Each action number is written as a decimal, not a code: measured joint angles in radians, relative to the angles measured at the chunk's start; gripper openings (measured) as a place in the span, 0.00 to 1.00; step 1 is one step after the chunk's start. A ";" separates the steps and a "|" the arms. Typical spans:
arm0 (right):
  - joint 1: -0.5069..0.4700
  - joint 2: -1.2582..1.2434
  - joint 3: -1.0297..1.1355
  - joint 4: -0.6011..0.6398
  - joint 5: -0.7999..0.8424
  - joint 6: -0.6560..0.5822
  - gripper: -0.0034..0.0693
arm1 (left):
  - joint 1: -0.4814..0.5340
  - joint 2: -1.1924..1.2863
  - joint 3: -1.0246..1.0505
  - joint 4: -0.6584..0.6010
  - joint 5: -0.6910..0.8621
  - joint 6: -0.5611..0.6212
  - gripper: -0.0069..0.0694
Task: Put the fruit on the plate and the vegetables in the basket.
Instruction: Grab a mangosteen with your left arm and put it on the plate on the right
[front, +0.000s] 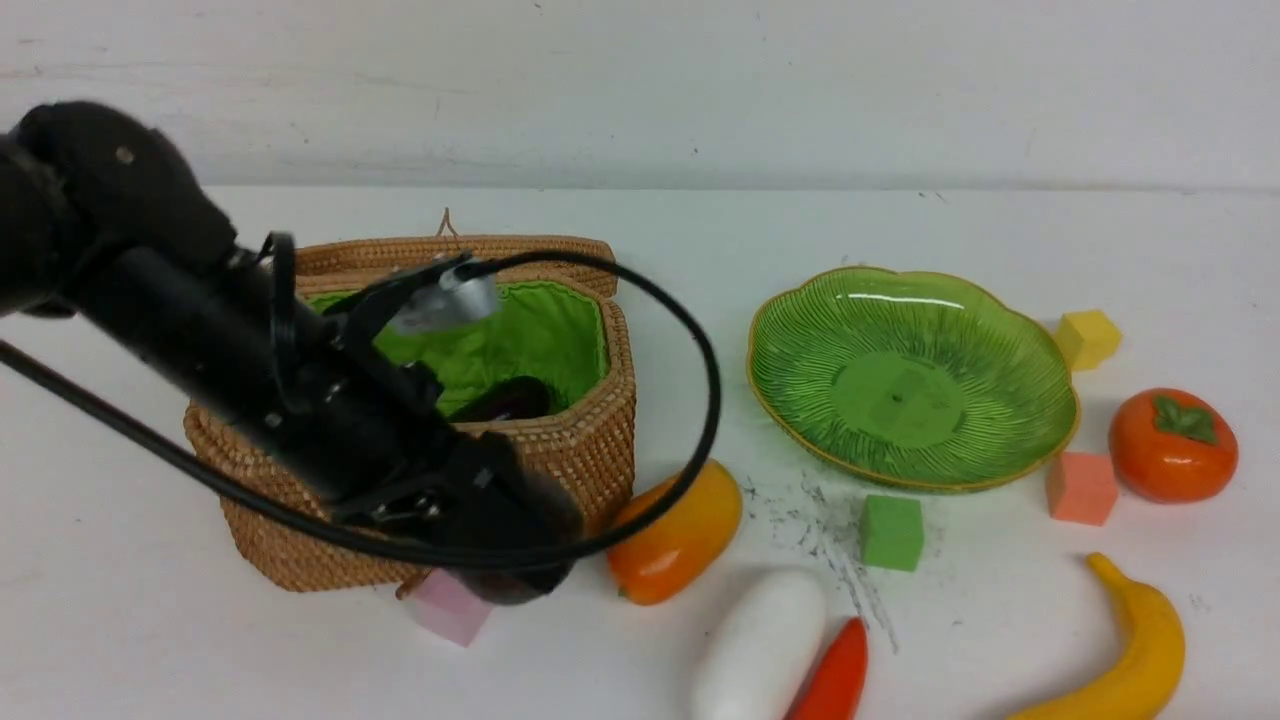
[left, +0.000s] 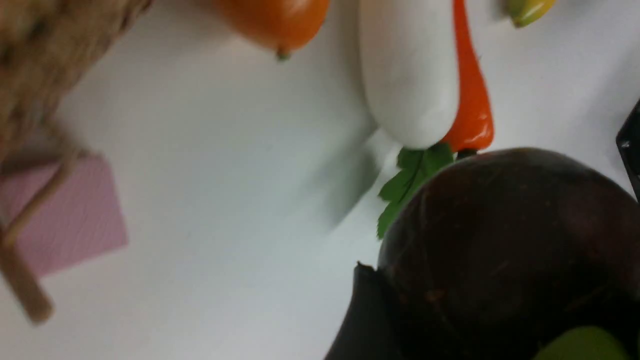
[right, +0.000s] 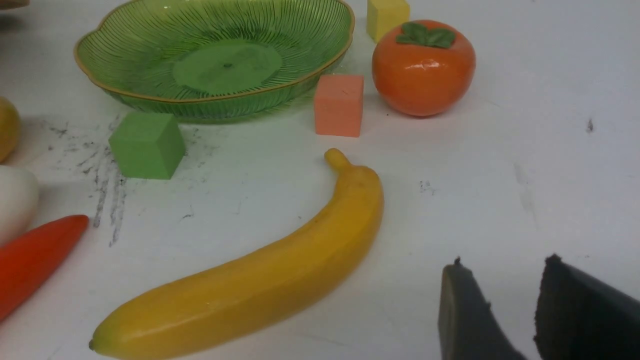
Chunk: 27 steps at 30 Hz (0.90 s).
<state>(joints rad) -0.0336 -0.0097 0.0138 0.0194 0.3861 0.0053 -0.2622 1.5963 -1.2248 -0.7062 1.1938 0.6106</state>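
White matte tabletop (front: 150, 620) set against a pale wall (front: 700, 80), with grey scuff marks near the table's middle.

Left side: an elongated octagonal basket (front: 590, 450) of tan woven wicker, lined with bright green cloth, its hinged lid tipped back on the far side. A glossy dark purple eggplant (front: 505, 400) lies inside, partly hidden.

The black left arm crosses over the basket. The left gripper (front: 520, 570) hangs at the basket's near wall, just beside a matte pink cube (front: 452, 607). Its jaws stand wide and clamp a round, dark purple mangosteen (left: 500, 240) with a green cap. The fruit clears the table.

Centre: a smooth orange-yellow mango (front: 678, 535) lies just beside the basket's near right corner. Nearer lie a white oblong radish (front: 760, 645) and a tapered red-orange carrot (front: 835, 680), side by side and touching, with the radish's green leaves at its near end.

Right side: a shallow green plate (front: 820, 340), translucent and finely ribbed, with a scalloped edge and a thin gold rim; nothing lies on it. A green cube (front: 892, 532) and a salmon cube (front: 1080, 488) sit at its near edge and a yellow cube (front: 1088, 338) at its right edge. A squat glossy orange persimmon (front: 1172, 445) with a green leaf cap stands right of the salmon cube. A curved yellow banana (front: 1130, 650) lies near right.

The right gripper (right: 502, 272), seen only from its wrist camera, hovers near the banana with its two black fingers partly apart and nothing between them.
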 joint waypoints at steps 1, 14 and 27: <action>0.000 0.000 0.000 0.000 0.000 0.000 0.38 | -0.016 0.000 -0.019 0.004 0.001 0.002 0.82; 0.000 0.000 0.000 0.000 0.000 0.000 0.38 | -0.309 0.120 -0.443 0.188 -0.314 -0.072 0.82; 0.000 0.000 0.000 0.000 0.000 0.000 0.38 | -0.396 0.598 -0.883 0.360 -0.393 -0.259 0.82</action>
<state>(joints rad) -0.0336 -0.0097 0.0138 0.0194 0.3861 0.0053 -0.6586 2.1947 -2.1075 -0.3467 0.8011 0.3520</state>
